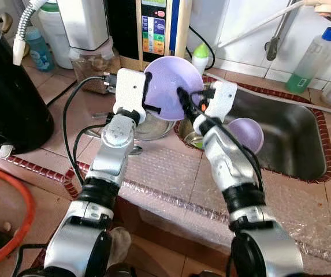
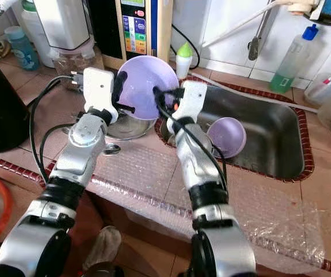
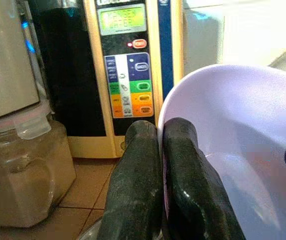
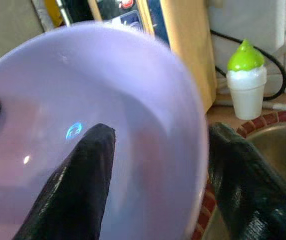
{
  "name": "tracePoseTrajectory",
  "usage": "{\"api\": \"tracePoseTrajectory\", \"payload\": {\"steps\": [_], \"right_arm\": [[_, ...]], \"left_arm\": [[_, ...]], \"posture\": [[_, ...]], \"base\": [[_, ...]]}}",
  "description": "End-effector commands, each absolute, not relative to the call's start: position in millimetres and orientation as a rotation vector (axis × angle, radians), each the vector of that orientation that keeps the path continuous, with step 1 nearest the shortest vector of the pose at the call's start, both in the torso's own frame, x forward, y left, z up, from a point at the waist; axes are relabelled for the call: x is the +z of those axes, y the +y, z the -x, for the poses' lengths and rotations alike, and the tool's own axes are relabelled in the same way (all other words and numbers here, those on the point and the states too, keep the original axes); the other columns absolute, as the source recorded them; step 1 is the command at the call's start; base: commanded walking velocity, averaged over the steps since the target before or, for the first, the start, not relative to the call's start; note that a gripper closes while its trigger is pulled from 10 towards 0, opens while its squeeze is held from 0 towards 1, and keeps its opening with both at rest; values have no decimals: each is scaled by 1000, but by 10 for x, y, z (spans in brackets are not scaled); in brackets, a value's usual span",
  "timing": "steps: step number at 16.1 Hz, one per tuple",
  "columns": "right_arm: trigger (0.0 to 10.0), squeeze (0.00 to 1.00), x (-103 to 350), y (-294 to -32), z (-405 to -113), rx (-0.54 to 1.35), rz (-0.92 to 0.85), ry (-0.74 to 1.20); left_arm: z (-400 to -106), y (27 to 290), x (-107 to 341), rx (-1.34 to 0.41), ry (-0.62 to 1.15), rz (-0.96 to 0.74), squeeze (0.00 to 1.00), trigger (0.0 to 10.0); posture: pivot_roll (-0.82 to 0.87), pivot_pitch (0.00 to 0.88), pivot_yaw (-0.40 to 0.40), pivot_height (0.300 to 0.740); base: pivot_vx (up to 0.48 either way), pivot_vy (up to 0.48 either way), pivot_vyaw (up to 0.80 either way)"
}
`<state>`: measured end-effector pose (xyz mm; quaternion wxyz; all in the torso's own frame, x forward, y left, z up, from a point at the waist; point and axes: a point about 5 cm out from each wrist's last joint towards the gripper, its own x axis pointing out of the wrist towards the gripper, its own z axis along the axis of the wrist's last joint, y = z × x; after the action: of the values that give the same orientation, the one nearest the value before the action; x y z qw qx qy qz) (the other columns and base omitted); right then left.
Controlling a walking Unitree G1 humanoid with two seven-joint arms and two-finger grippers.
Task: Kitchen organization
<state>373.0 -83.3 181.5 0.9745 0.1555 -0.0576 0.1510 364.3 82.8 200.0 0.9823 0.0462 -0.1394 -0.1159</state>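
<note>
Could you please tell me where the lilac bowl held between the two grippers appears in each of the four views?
Left eye view: lilac bowl upper centre, held above the counter beside the sink.
Right eye view: upper centre-left.
Left wrist view: right half, rim pinched by the left gripper.
Right wrist view: most of the frame, the right gripper straddling its rim.
Shared landmark: the water purifier panel behind the bowl.
</note>
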Motion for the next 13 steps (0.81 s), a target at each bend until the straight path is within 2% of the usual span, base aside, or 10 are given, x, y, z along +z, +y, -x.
{"api": "tracePoseTrajectory", "payload": {"steps": [1, 5, 10, 13], "right_arm": [[0, 0, 1864, -844, -3766, 279, -330, -125], [0, 0, 1801, -976, -3864, 177, -431, -53], [0, 0, 1614, -1108, -3874, 92, -478, 54], [0, 0, 1556, -1140, -3875, 68, -498, 86]], "left_arm": [[-3618, 782, 2065, -256, -311, -112, 0, 0], [-3578, 758, 2090, -266, -335, -130, 0, 0], [-3560, 738, 2115, -278, -356, -151, 0, 275], [-3554, 729, 2114, -286, -361, -164, 0, 980]], "posture": [[26, 0, -2, 740], [25, 0, -8, 740], [22, 0, -7, 740], [20, 0, -1, 740]], "base": [[0, 0, 0], [0, 0, 0], [0, 0, 0], [0, 0, 0]]}}
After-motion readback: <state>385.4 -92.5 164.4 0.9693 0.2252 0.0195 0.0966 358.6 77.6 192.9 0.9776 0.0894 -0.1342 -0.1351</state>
